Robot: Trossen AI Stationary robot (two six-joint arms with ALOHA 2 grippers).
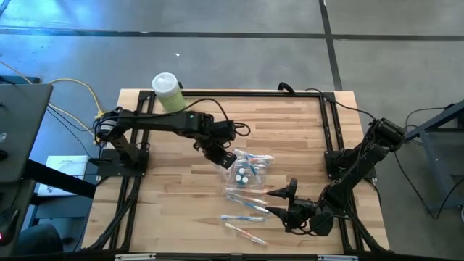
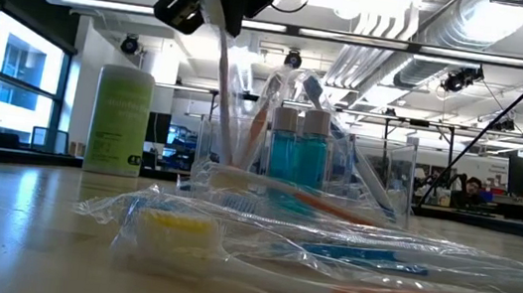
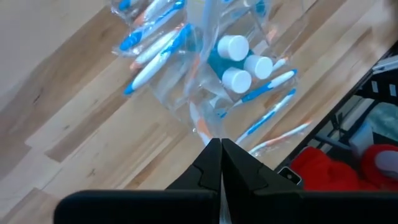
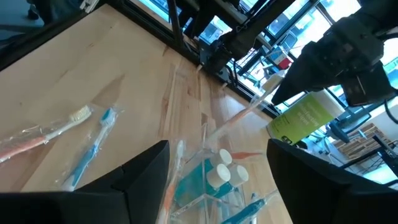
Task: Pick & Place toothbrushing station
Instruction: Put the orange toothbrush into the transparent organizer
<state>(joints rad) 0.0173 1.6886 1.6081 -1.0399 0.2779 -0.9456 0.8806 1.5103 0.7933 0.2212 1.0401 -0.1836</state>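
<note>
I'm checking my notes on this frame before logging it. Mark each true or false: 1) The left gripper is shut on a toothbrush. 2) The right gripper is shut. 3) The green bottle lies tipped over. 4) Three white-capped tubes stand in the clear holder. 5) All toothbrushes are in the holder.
1) True: the left gripper is shut on a wrapped toothbrush, held above the clear holder.
2) False: the right gripper is open, beside the loose toothbrushes.
3) False: the green bottle stands upright at the table's far edge.
4) True: three white-capped tubes stand in it.
5) False: several loose toothbrushes lie on the table.
</note>
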